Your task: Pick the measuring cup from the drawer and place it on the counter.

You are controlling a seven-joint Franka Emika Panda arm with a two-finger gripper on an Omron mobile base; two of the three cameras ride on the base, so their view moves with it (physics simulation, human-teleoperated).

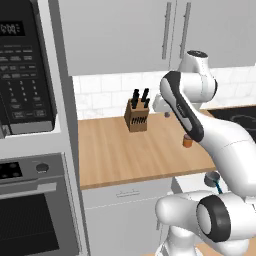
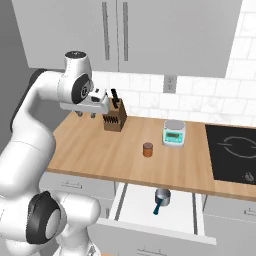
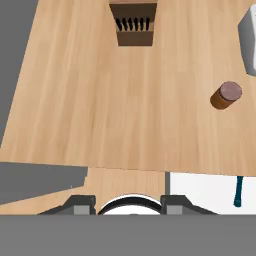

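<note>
knife block upper left on counter, brown jar centre, white scale beside it, cooktop right. drawer open bottom centre, measuring cup inside. gripper above counter's left, jaw gap cannot tell.

brown jar and knife block stand on the counter.

I see a light-brown wood-grain bench, a brown-orange jar (darker lid), and a dark grey measuring cup with a bluish handle.
</note>
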